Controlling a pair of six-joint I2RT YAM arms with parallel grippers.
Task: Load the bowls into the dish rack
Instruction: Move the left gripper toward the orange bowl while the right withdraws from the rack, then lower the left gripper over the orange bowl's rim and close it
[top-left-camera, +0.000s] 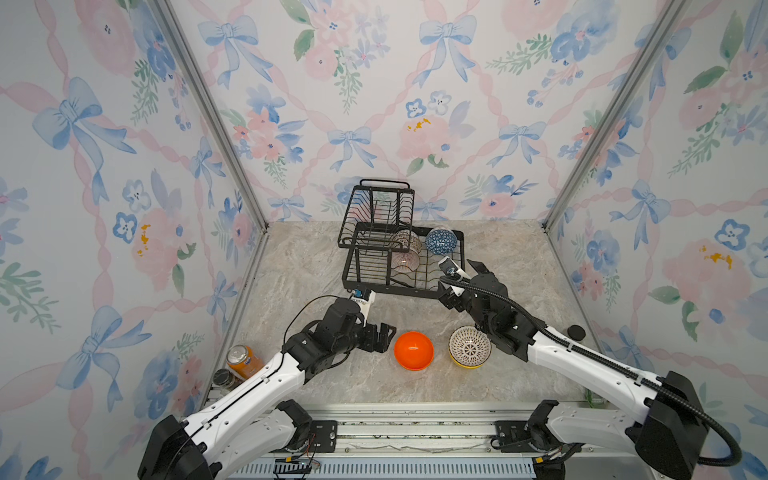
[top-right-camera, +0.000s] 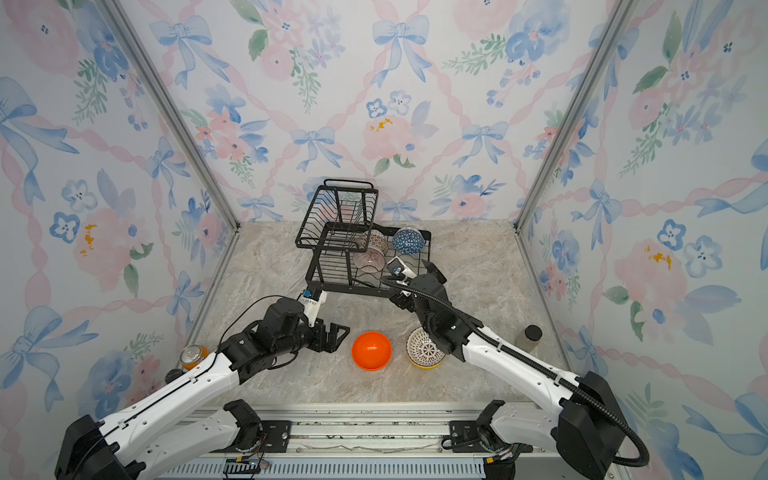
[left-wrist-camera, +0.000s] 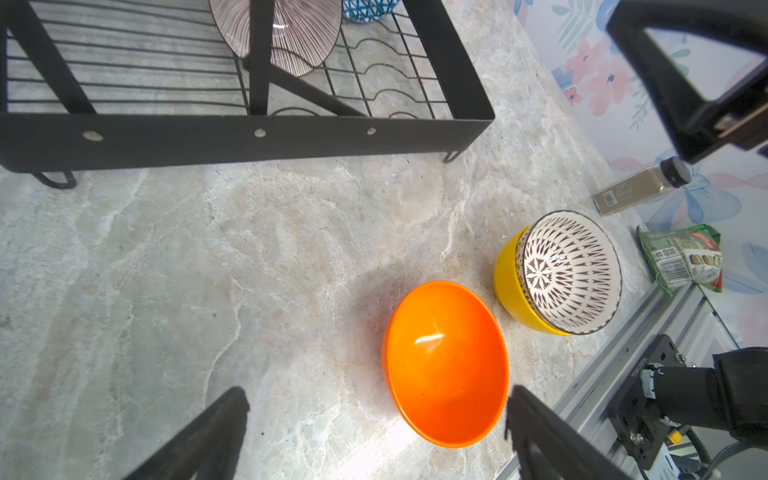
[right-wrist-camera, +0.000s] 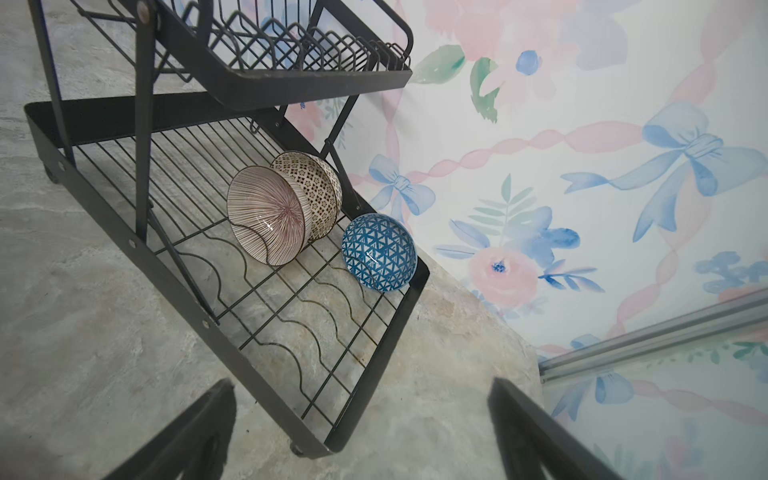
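**A:** What do the top views give us?

**B:** In both top views the dish rack (top-left-camera: 399, 291) stands at the back of the table (top-left-camera: 324, 382). Three bowls lean in its lower tray: the pink-striped bowl (top-left-camera: 405, 262), the black-and-white bowl (top-left-camera: 411, 242) behind it, and the blue bowl (top-left-camera: 441, 241) toward the far right corner. On the table are the orange bowl (top-left-camera: 414, 350) and the lattice bowl (top-left-camera: 469, 346), which is nested in a third bowl.

**A:** And the grippers?

**B:** The left gripper (top-left-camera: 382, 337) sits just beside the orange bowl, jaws apart and holding nothing. The right gripper (top-left-camera: 461, 282) hangs at the rack's near right corner, also spread and empty.

**A:** The left wrist view?

**B:** The orange bowl lies upright ahead, close against one finger and well off the other. I cannot tell whether that finger touches it. Near it, but apart from it, the lattice bowl sits inside the yellow bowl (left-wrist-camera: 505, 286).

**A:** The right wrist view?

**B:** It looks across the lower tray. The striped bowl leans against the black-and-white one. The blue bowl stands on edge apart from them, near the corner. The wavy slots in front hold nothing.

**A:** So which step is this?

**B:** About halfway, I judge, with the pickup of the fourth bowl in hand. The left gripper needs one finger inside the orange rim and one outside. Then it must close on the wall, lift, and tip the bowl on edge into a free slot. The right arm should leave the rack's front clear.
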